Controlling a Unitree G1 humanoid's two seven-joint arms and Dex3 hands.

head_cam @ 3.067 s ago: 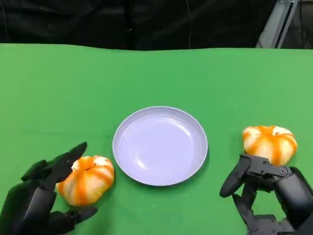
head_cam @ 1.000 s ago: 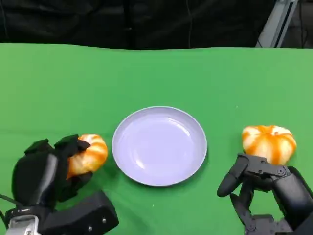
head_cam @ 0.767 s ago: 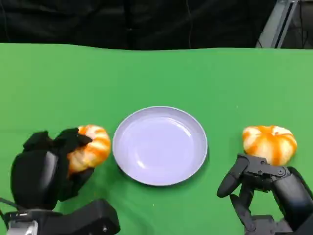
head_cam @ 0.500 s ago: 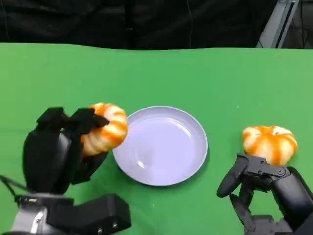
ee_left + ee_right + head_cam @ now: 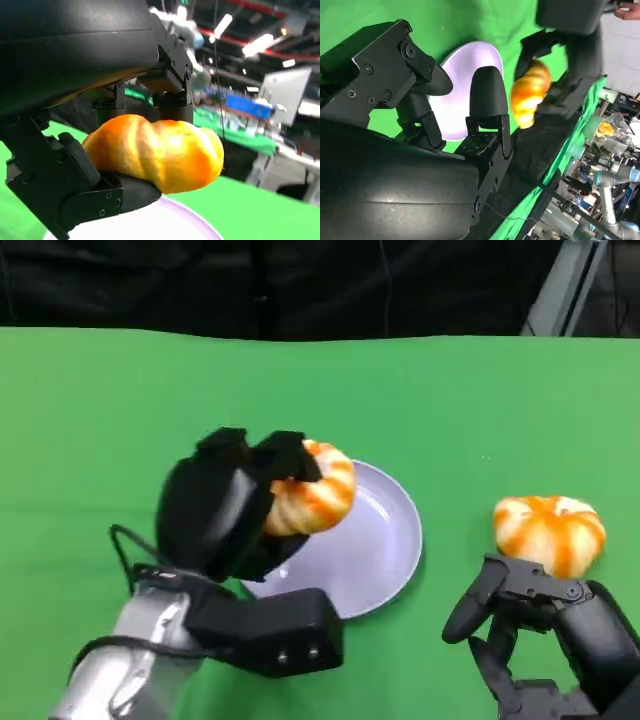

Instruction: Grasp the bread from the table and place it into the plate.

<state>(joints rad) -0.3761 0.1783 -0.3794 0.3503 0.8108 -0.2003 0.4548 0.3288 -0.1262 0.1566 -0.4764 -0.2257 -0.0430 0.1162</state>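
- The left hand [image 5: 225, 505] holds a bread roll [image 5: 312, 490], its fingers [image 5: 172, 75] wrapped over the top and a thumb pad pressed under it; the left wrist view shows the roll clamped on both sides.
- The roll hangs over the near-left part of the plate [image 5: 385, 540], clear of its surface, so the step in hand looks like the carry just reaching its end, with the release not yet made.
- The next move, as I judge it, calls for lowering the roll toward the middle of the plate and spreading the fingers so it settles inside the rim and does not roll out.
- A second bread roll [image 5: 550, 528] lies on the green worktop [image 5: 120, 410], well to the right of the plate.
- The right hand [image 5: 545, 635] is held above the worktop just in front of that second roll, holding nothing, its fingers loosely apart; I cannot tell whether they touch the roll.
- No brand, label or readable writing shows on the rolls, the plate or the worktop; signs in the blurred background of the wrist views are too small to read.
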